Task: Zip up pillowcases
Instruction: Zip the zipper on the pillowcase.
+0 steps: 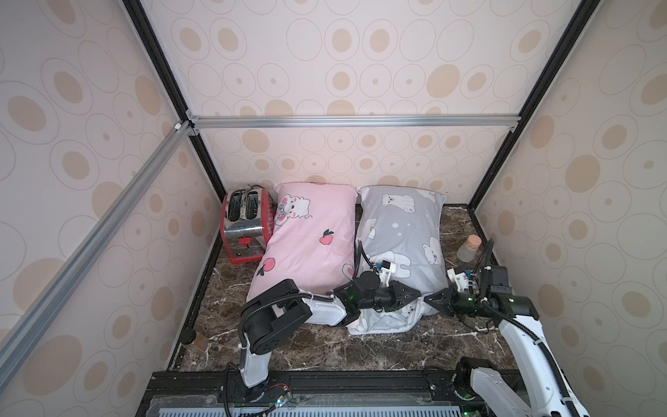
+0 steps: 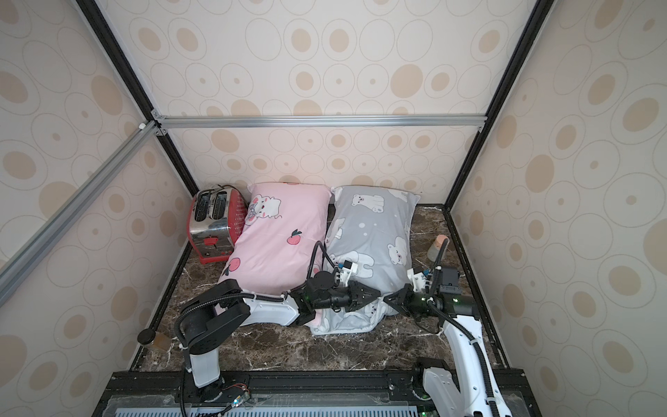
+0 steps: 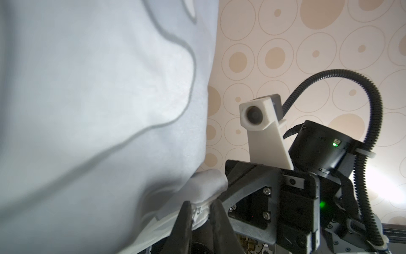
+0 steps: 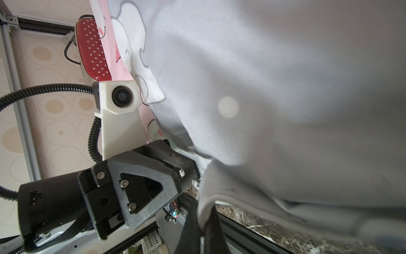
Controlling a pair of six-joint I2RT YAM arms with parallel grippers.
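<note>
**Item 1: grey pillowcase** (image 1: 404,231), white polar bears, filled. It lies on the marbled worktop (image 1: 325,353) with its far end at the back wall. The near hem is flattened and rumpled towards the robot.

**Item 2: pink pillowcase** (image 1: 314,231), animals and red fruit. It lies just beside the grey one on its left, and no jaws are on it.

**Left arm** (image 1: 325,310): left jaws are nearly together, clamped on the grey pillowcase's near hem. A small piece sits between them, possibly the zip pull, but it is too blurred to tell.

**Right arm** (image 1: 519,332): right jaws are pinched tight on the same hem, tip to tip with the left jaws.

**Handling (judged):** The cover is light, soft and limp, and the cloth will bunch instead of sliding. Hold the hem taut at the zip's end and draw the pull along it.

**Sundries:** red toaster (image 1: 245,224), corked bottle (image 1: 469,247), lidded jar (image 1: 196,337).
</note>
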